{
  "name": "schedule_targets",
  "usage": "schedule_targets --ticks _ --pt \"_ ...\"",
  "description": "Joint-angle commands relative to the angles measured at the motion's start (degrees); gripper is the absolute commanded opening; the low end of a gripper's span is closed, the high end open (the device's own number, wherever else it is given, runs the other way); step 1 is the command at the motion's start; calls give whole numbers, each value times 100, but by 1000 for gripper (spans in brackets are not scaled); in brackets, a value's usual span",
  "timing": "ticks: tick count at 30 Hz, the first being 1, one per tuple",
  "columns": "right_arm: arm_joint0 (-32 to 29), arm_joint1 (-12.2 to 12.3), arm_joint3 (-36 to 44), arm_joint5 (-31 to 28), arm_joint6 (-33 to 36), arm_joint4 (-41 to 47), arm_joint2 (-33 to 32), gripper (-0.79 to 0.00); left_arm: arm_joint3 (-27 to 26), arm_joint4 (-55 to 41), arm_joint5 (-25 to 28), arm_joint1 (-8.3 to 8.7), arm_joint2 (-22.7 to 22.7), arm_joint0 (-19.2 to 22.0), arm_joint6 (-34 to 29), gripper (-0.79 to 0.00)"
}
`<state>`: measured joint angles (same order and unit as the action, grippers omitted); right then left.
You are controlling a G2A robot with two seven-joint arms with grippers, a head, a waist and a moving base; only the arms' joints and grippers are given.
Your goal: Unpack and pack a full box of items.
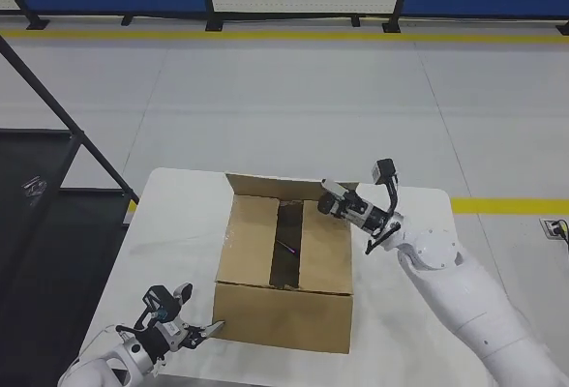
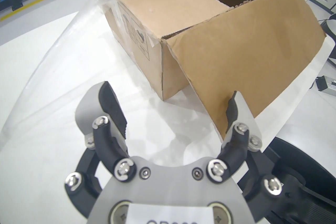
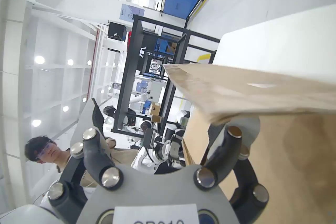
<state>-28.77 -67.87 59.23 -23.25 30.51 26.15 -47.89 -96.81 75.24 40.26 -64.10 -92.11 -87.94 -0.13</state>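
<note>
Cardboard box (image 1: 265, 247), flaps ajar, white table (image 1: 168, 223), left tool (image 2: 170, 91) spread beside it.

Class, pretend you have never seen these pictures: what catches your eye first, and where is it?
The brown cardboard box in the middle of the white table stands out first, its top flaps parted over a dark gap. The right gripper sits open at the box's far right corner by a raised flap; the left gripper is open at its near left corner, beside a folded-down flap.
</note>
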Motion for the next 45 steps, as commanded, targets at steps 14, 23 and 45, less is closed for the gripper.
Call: schedule_targets --ticks 14,23,45 --pt "728 -428 -853 428 -931 -228 419 0 0 0 0 0 0 0 0 0" --pt "641 -443 -817 401 -1124 -30 308 0 0 0 0 0 0 0 0 0" --pt "1813 -1602 -3624 1255 -1231 -172 950 0 0 0 0 0 0 0 0 0"
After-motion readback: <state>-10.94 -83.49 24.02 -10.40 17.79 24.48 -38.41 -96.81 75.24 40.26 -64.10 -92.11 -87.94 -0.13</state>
